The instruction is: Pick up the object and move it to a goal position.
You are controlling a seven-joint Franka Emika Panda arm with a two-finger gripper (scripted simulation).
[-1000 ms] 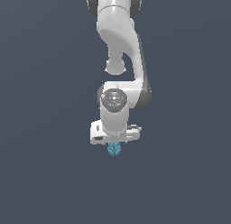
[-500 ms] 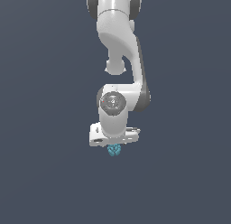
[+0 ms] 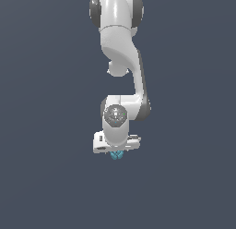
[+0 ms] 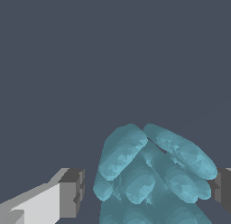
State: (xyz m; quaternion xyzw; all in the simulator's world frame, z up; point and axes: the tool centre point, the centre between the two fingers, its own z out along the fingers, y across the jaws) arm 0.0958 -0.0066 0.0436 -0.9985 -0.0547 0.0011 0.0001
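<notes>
The object (image 3: 117, 155) is a small teal-blue cluster of bumps, sitting directly under the white hand in the exterior view. My gripper (image 3: 117, 152) is lowered over it, and the hand hides the top of the object. In the wrist view the object (image 4: 144, 173) fills the space between the fingers of the gripper (image 4: 149, 191). One grey fingertip (image 4: 72, 193) stands a little apart from the object, and the other fingertip (image 4: 223, 189) is right at its edge. The jaws are spread wide around the object.
The white arm (image 3: 122, 62) reaches down from the top of the exterior view. Everything else in both views is a plain dark grey-blue surface.
The wrist and hand have come down toward the object, which has stayed where it was.
</notes>
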